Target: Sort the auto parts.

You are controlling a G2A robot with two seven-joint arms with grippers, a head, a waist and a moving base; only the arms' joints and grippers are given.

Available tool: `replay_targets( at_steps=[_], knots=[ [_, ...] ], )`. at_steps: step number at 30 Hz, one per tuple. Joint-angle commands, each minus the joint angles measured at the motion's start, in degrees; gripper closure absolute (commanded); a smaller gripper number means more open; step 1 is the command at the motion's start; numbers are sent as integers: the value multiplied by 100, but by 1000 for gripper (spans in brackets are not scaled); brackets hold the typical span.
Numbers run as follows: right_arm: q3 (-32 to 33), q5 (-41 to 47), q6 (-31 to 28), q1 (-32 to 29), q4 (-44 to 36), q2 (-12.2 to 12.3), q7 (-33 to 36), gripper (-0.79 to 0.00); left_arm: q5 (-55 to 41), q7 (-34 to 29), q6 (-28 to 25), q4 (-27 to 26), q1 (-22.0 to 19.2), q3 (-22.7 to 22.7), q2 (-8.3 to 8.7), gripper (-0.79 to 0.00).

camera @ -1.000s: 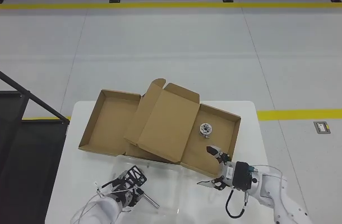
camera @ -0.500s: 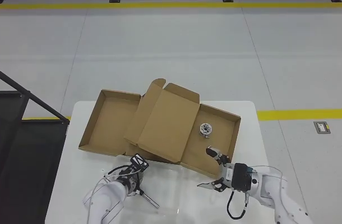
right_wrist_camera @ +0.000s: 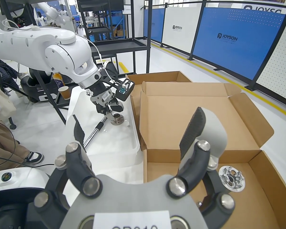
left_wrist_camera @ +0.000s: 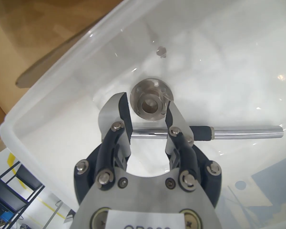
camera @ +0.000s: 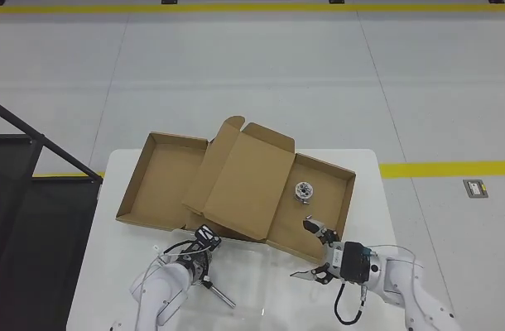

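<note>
At the table's 7 o'clock, the left gripper (left_wrist_camera: pixel 146 102) sits low in a clear bin (left_wrist_camera: pixel 38 91). Its fingers are apart on either side of a flanged metal hub (left_wrist_camera: pixel 152 88), and a steel rod (left_wrist_camera: pixel 243 133) lies just beside it. At 5 o'clock, the right gripper (right_wrist_camera: pixel 139 122) hovers, spread wide, over a cardboard box (right_wrist_camera: pixel 252 129) holding a toothed disc (right_wrist_camera: pixel 231 178).
</note>
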Motion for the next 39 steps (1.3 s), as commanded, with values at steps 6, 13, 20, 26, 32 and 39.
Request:
replay_targets(
  at_steps=[6,13,20,26,32,39],
  knots=[
    [-17,7,9,20,40,33,-55,-785,-17,-7,46,168,-116,45,-24,-372],
    [-59,9,55,32,60,59,-80,-785,-28,-20,37,253,-165,73,-38,-339],
    [-98,40,92,50,73,82,-88,-785,-19,-22,34,283,-178,93,-48,-108],
    [-124,75,100,68,89,102,-80,-785,9,-18,41,262,-160,80,-49,0],
    [-153,87,128,76,85,121,-95,-785,-2,23,-44,-59,11,-18,-26,0],
    [-228,94,126,124,116,135,-130,-785,161,74,-213,-1221,747,-376,73,0]
  ],
)
